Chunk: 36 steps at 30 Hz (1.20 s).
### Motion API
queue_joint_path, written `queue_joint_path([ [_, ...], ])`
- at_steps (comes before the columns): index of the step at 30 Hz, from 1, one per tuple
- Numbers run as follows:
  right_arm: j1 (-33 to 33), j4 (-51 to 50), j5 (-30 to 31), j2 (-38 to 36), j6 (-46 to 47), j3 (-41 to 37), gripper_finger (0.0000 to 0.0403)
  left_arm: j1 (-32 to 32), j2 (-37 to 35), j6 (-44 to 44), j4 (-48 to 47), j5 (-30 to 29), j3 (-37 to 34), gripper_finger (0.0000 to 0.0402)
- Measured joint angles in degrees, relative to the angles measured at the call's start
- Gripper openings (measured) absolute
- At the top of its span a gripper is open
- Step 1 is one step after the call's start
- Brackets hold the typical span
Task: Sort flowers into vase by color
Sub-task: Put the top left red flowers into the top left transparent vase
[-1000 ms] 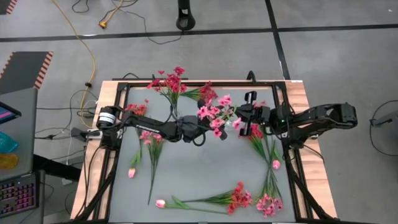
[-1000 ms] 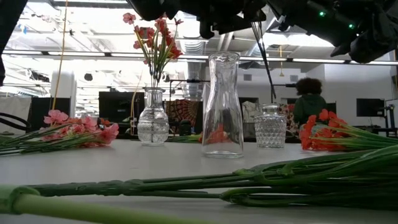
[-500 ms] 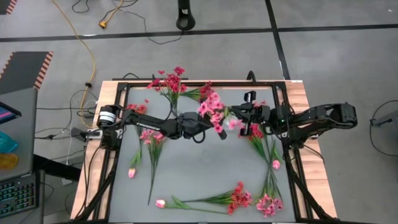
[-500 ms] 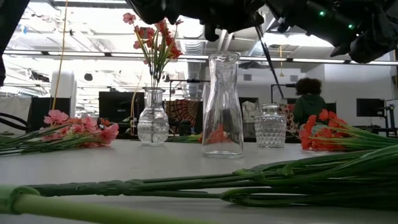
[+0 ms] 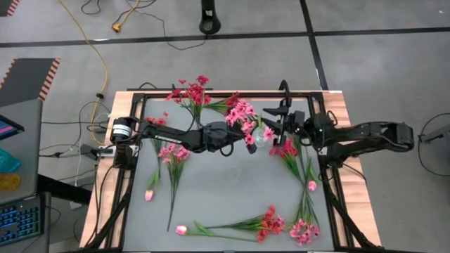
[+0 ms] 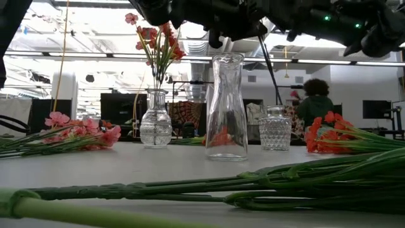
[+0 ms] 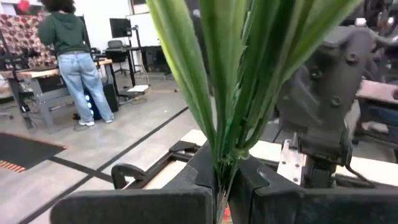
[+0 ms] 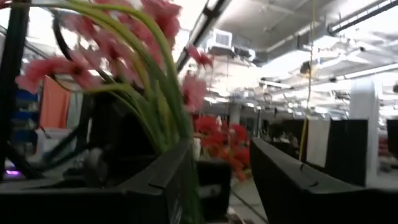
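Note:
A spray of pink flowers (image 5: 242, 114) on green stems hangs high over the far middle of the table, above the tall clear vase (image 6: 226, 107). My left gripper (image 5: 240, 133) reaches in from the left and is shut on its stems (image 7: 221, 163). My right gripper (image 5: 271, 121) stands open just to the right of the spray. The blossoms (image 8: 118, 50) and stems pass close by one of its fingers (image 8: 177, 177). A small round vase (image 6: 155, 126) holds red flowers (image 5: 193, 93). A short cut-glass jar (image 6: 275, 129) stands to the right of the tall vase. My left gripper pinches the bundled green stems (image 7: 222, 171) between its two fingers, just below where the long leaves (image 7: 205, 81) fan out. The fingers lie level, coming from the table's left, across the stems. The spray is lifted clear of the table.
More flowers lie on the table: a pink spray (image 5: 172, 158) with a tulip bud (image 5: 149, 195) at the left, a red spray (image 5: 285, 149) and a bud (image 5: 311, 185) at the right, red (image 5: 270, 223) and pink (image 5: 304, 230) sprays at the near edge. A person (image 6: 314, 101) stands beyond the table.
My left gripper has shut on the spray's stems. My right gripper has opened, let go of them, tipped upward and drawn back a little toward the table's far right. The blossoms have swung toward the far edge.

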Motion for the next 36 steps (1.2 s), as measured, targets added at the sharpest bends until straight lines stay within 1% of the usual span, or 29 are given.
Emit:
queue_joint_path([
  [7,-2.81,-16.09,0.00,-7.43,-0.02,0.00,0.0195,-0.02,-0.02,-1.69,-16.98,0.02,7.28,0.0002],
  [10,-3.61,-20.43,0.00,-9.47,-0.02,0.00,0.0194,-0.07,-0.04,-2.26,-20.44,0.02,9.33,0.0002],
  [13,-3.99,-23.32,0.00,-11.00,-0.02,0.00,0.0194,-0.25,-0.04,-1.58,-21.35,0.03,11.14,0.0002],
  [20,-4.06,-25.01,0.00,-12.41,0.04,0.02,0.0194,-0.44,-0.09,-1.12,-22.08,0.42,12.22,0.0002],
  [29,-4.06,-25.38,0.00,-12.23,-0.07,0.02,0.0193,-0.46,-0.09,-5.03,-28.91,0.57,12.25,0.0002],
  [36,-3.84,-25.31,-0.02,-12.23,-0.04,0.02,0.0193,0.51,-0.09,-5.23,-30.02,0.54,12.25,0.0009],
])
